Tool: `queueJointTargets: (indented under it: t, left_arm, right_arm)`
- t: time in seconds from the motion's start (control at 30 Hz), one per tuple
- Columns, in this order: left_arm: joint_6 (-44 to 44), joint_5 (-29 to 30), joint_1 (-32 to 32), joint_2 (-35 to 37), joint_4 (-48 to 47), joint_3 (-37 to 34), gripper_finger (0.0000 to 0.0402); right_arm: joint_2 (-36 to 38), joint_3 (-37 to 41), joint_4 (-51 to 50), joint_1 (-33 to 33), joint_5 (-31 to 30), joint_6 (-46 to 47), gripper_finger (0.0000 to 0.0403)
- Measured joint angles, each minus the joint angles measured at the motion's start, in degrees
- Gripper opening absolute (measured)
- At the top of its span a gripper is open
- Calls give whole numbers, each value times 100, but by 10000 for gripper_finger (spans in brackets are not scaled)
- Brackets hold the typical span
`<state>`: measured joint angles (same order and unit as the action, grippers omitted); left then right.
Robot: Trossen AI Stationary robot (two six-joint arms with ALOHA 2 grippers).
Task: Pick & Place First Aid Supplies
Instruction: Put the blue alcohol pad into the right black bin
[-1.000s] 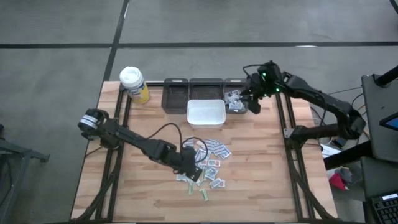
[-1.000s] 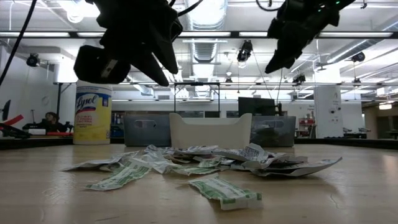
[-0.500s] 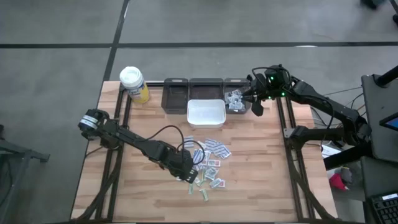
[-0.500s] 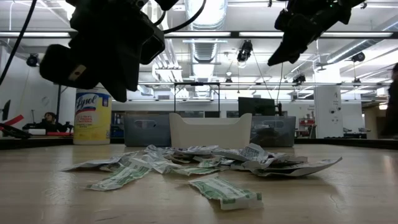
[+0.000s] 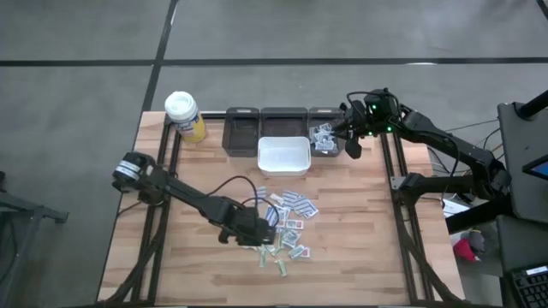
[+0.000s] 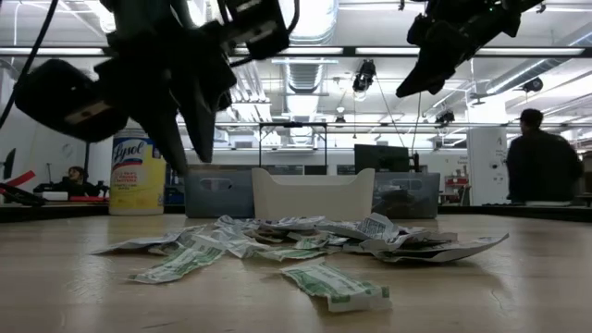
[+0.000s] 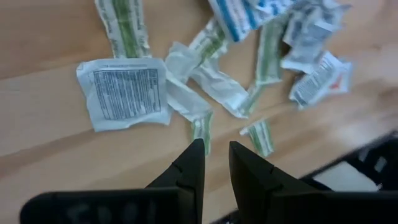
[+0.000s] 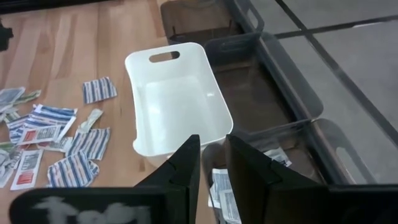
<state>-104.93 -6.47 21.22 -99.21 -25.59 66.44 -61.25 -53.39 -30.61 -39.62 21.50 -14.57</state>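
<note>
**Thin, limp packets need an edge pinch**

The first aid supplies (image 5: 285, 224) lie scattered flat on the counter (image 5: 360, 231), at about 6 o'clock from the white tray (image 5: 283, 156). They look weightless, papery and floppy, likely to slide or buckle under a push, so a raised or crumpled edge seems the best hold. The left gripper (image 7: 215, 154) hangs just above the pile's near edge, fingers (image 7: 193, 163) almost together, holding nothing. Farther off, at 2 o'clock, the right gripper (image 8: 210, 148) hovers over a dark bin (image 5: 324, 139) already holding packets, its fingers narrowly parted and empty
</note>
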Motion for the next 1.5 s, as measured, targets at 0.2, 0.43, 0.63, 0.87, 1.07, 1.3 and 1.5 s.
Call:
queueJointTargets:
  t: [0.2,0.43,0.63,0.87,1.07,1.3,1.5]
  left_arm:
    - [-283,315,26,-567,-157,450,67]
    - [-321,856,28,-881,-1265,1328,67]
    - [-319,863,65,-1100,-2366,1778,67]
    - [-367,852,120,-1209,-2636,1781,67]
    - [267,835,130,-1209,-3008,1772,67]
    - [1890,836,128,-1209,-2998,1766,67]
    - [2537,701,128,-1207,-2998,1763,67]
  right_arm:
    - [0,2,-3,0,0,0,78]
    - [0,2,-7,0,-1,0,88]
    - [-2,4,-53,0,0,4,83]
    - [-2,4,-55,0,-2,173,68]
    - [-2,4,-54,0,-1,166,64]
    - [-2,4,-51,0,-2,155,75]
    - [-2,4,-49,0,-2,153,83]
